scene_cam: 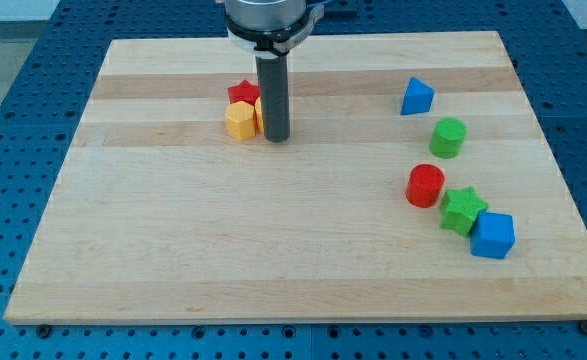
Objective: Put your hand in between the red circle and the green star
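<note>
- Standing upright on the board [303,250], our tip [277,138] rests just right of a yellow block [240,121], with a red star [243,93] behind that block; an orange sliver shows between the rod and the yellow block, too hidden to name.
- We have no fingers or jaws here, only a plain rod, so nothing opens, closes or is held.
- Our targets sit well apart from the tip, toward the view's right: the red circle [425,185] and, just to its lower right, the green star [463,210].
- Those two look nearly touching, so we judge the gap between them too narrow for the rod to enter without nudging one.
- Both seem small, rigid and light, likely to slide easily on smooth wood; no grasp is needed, and a gentle entry along the seam would part them least.
- A blue cube [492,235] touches the star's lower right, so the star may shove it.
- A green cylinder [448,137] and blue triangle [417,97] lie above the circle, near any approach from the view's top.
</note>
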